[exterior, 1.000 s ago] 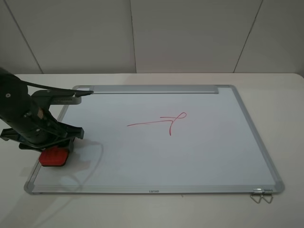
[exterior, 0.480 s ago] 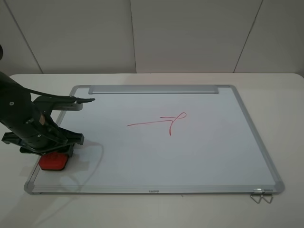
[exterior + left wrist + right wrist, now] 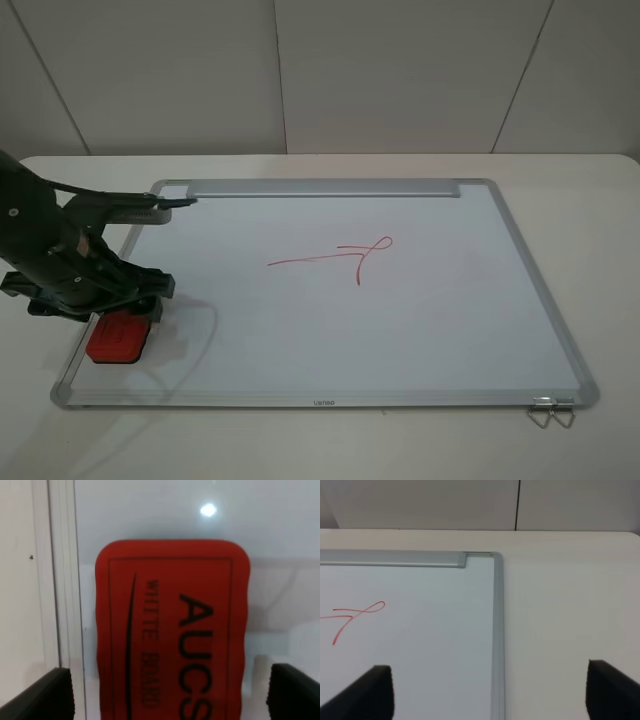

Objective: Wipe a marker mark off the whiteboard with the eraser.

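Note:
The red eraser (image 3: 118, 338) lies flat on the whiteboard (image 3: 400, 330) near its front left corner, lettering up. My left gripper (image 3: 122, 303) hovers just above it, open, with both dark fingertips standing clear of the eraser's (image 3: 172, 630) sides in the left wrist view. My left gripper (image 3: 170, 695) holds nothing. A red scribble shows on the board, so the marker mark is in plain view. My right gripper (image 3: 490, 690) is open and empty facing the board's right side, out of the exterior high view.
A long red line ending in a loop (image 3: 340, 258) crosses the board's middle; the line (image 3: 355, 615) also shows in the right wrist view. A metal tray strip (image 3: 320, 187) runs along the far edge. A wire clip (image 3: 550, 411) lies at the front right corner.
The left arm dipped toward the eraser and then shifted slightly; the eraser has barely moved and more of it now shows below the gripper.

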You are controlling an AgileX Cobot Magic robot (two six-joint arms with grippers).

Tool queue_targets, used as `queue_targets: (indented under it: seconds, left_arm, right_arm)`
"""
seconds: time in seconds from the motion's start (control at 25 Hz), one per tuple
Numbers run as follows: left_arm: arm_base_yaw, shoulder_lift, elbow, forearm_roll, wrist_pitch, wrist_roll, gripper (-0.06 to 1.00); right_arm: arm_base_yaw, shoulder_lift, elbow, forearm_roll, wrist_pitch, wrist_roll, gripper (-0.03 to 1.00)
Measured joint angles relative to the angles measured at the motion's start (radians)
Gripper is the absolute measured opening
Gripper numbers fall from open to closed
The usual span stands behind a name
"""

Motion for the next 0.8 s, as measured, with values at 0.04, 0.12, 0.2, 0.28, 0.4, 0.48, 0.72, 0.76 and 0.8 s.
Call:
queue_targets:
  seconds: [0.04,0.12,0.2,0.28,0.4,0.48,0.72,0.76,0.8]
  left_arm:
    - [0.0,-0.035,0.001,0.01,0.0,0.001,0.77]
    - [0.0,-0.124,0.001,0.03,0.006,0.002,0.77]
    - [0.001,-0.22,0.001,0.057,0.04,0.006,0.77]
    - [0.001,-0.334,0.001,0.088,0.088,0.013,0.77]
    - [0.001,-0.511,0.001,0.11,0.172,0.044,0.77]
    - [0.001,-0.635,0.001,0.11,0.23,0.07,0.77]
    - [0.001,-0.998,0.001,0.077,0.432,0.192,0.77]
    - [0.001,-1.048,0.001,0.056,0.467,0.228,0.77]
    - [0.001,-1.093,0.001,0.03,0.499,0.267,0.77]
  right_arm:
    - [0.0,0.0,0.0,0.0,0.0,0.0,0.69]
    - [0.0,0.0,0.0,0.0,0.0,0.0,0.69]
    - [0.0,0.0,0.0,0.0,0.0,0.0,0.69]
    - [0.0,0.0,0.0,0.0,0.0,0.0,0.69]
    - [0.0,0.0,0.0,0.0,0.0,0.0,0.69]
    - [0.0,0.0,0.0,0.0,0.0,0.0,0.69]
    - [0.0,0.0,0.0,0.0,0.0,0.0,0.69]
    - [0.0,0.0,0.0,0.0,0.0,0.0,0.69]
    - [0.0,0.0,0.0,0.0,0.0,0.0,0.69]
